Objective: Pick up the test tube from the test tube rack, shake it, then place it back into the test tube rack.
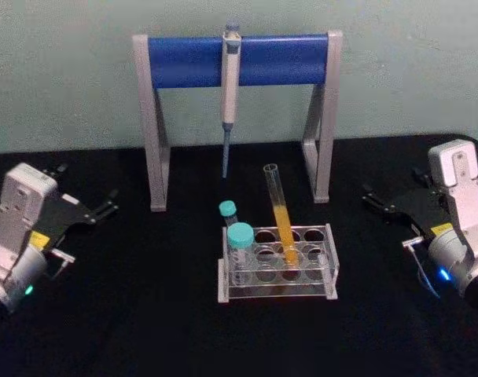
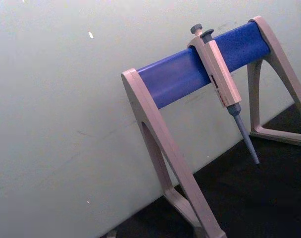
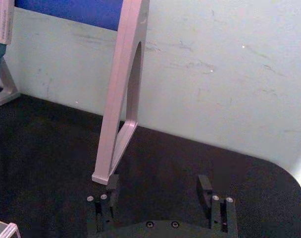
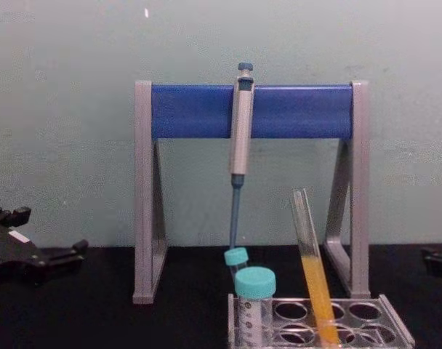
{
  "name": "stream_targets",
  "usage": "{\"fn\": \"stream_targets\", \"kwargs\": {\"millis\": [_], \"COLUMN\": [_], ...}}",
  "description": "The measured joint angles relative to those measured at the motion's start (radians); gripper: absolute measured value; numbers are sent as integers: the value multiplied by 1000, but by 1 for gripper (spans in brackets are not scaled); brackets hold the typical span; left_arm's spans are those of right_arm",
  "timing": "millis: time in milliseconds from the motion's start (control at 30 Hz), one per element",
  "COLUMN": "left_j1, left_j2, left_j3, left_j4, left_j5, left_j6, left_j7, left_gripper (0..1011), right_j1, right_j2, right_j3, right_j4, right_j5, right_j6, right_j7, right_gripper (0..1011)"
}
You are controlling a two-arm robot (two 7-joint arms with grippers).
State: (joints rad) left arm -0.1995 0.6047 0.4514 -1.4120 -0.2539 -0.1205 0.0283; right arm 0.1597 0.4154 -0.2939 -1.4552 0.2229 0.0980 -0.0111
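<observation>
Head view: test tube (image 1: 280, 214) leans in rack (image 1: 277, 271), mouth up-left

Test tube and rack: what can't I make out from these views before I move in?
- Chest view: the bottom of the test tube and the front of the test tube rack are cut off by the lower edge.
- Head view: the lower part of the rear teal-capped tube is hidden behind the front teal-capped tube.
- Right wrist view: the rack is cut off at the lower corner.
</observation>
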Motion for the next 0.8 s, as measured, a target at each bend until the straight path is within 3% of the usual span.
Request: {"fn": "stream_targets", "kwargs": {"millis": [800], "left_j1": [0], "left_j2": [0], "left_j3": [0], "left_j4": [0], "left_j5": [0], "left_j6": [0], "left_j7": [0], "left_gripper": [1001], "right_j1": [0], "right_j2": [1], "right_j3": [0], "right_j4": [-1], "right_j5": [1], "right_j6": [-1], "right_j7": [1], "right_gripper": [1000]}}
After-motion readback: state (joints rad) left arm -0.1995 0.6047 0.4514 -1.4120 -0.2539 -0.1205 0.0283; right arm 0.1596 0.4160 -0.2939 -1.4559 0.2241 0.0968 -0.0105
